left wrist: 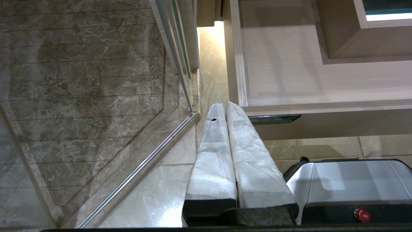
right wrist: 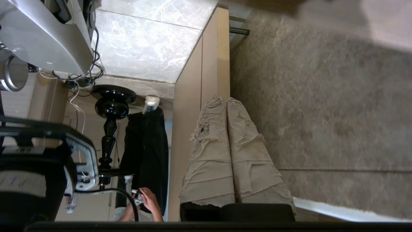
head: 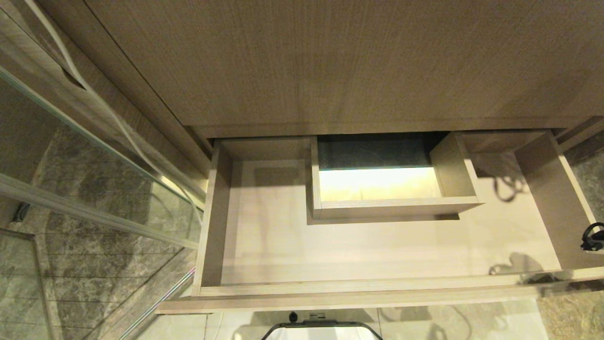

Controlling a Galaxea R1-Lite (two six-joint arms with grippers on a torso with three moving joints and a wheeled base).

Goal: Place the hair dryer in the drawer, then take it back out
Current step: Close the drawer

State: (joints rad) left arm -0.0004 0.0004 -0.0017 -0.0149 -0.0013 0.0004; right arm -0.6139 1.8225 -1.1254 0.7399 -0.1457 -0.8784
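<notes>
The drawer [head: 358, 287] stands pulled out under the wood-grain cabinet front, wide and shallow, with a boxed rectangular cut-out [head: 394, 208] at its back middle. Its floor is bare; the hair dryer is out of view. In the left wrist view the drawer [left wrist: 322, 83] shows its dark label [left wrist: 273, 119] on the low front. My left gripper [left wrist: 222, 104] hangs shut and empty by the drawer's front left corner. My right gripper [right wrist: 224, 99] is shut with nothing in it, pointing at a wood panel edge [right wrist: 209, 64] and a grey marble surface. A black part of my right arm [head: 593, 237] shows beyond the drawer's right side.
A glass shower door [head: 94, 189] with a metal rail [left wrist: 141, 167] stands left of the drawer. My base [head: 321, 330] sits just below the drawer front. A person's hands [right wrist: 146, 199] and a black stand [right wrist: 111, 106] appear in the right wrist view.
</notes>
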